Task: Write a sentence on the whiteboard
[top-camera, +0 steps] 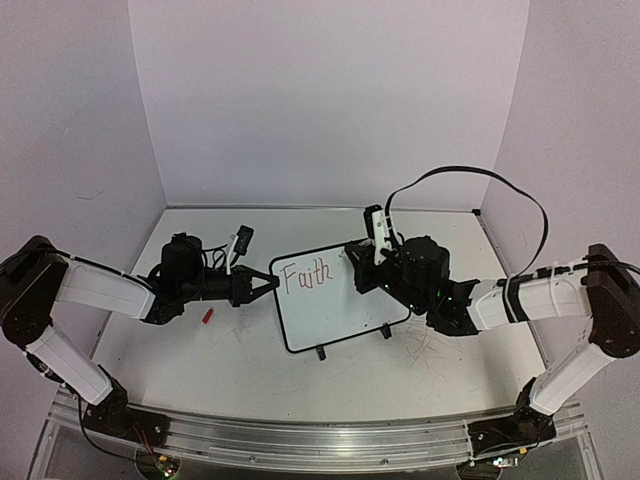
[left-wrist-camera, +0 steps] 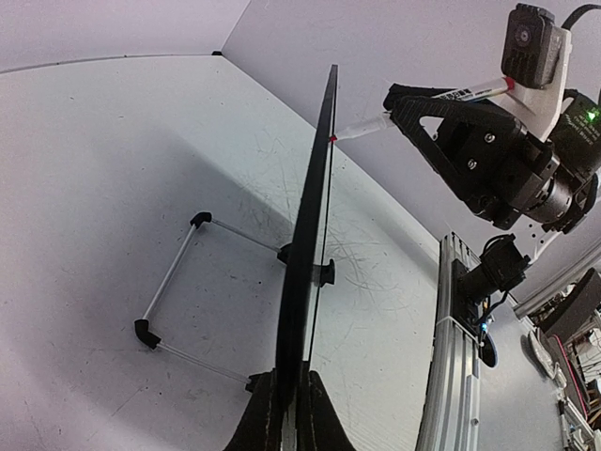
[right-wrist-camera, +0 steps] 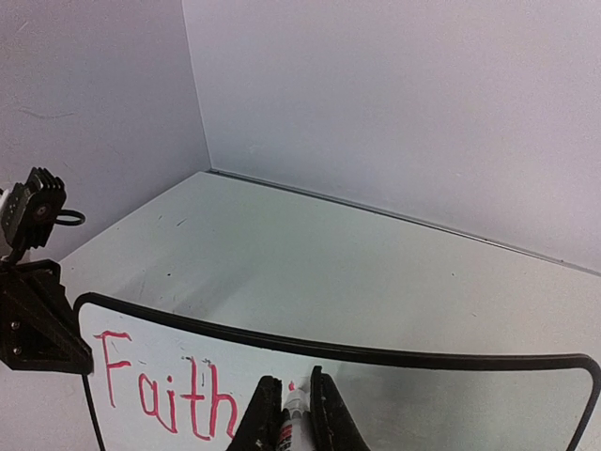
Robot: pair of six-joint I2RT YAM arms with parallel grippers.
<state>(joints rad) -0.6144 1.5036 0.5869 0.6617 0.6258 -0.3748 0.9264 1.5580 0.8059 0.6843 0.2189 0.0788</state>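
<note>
Whiteboard (top-camera: 340,305) stands propped on its feet in the middle of the table (top-camera: 200,370), with the word (top-camera: 305,274) "Faith" in red at its upper left. Your left gripper (top-camera: 268,284) is clamped on the board's left edge. Your right gripper (right-wrist-camera: 291,387) is closed around a marker (right-wrist-camera: 293,427), tip against the board just right of the word.

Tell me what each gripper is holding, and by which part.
Left gripper: the whiteboard, clamped by its side edge beside the F. Right gripper: a marker, gripped by its barrel, tip at the whiteboard.
</note>
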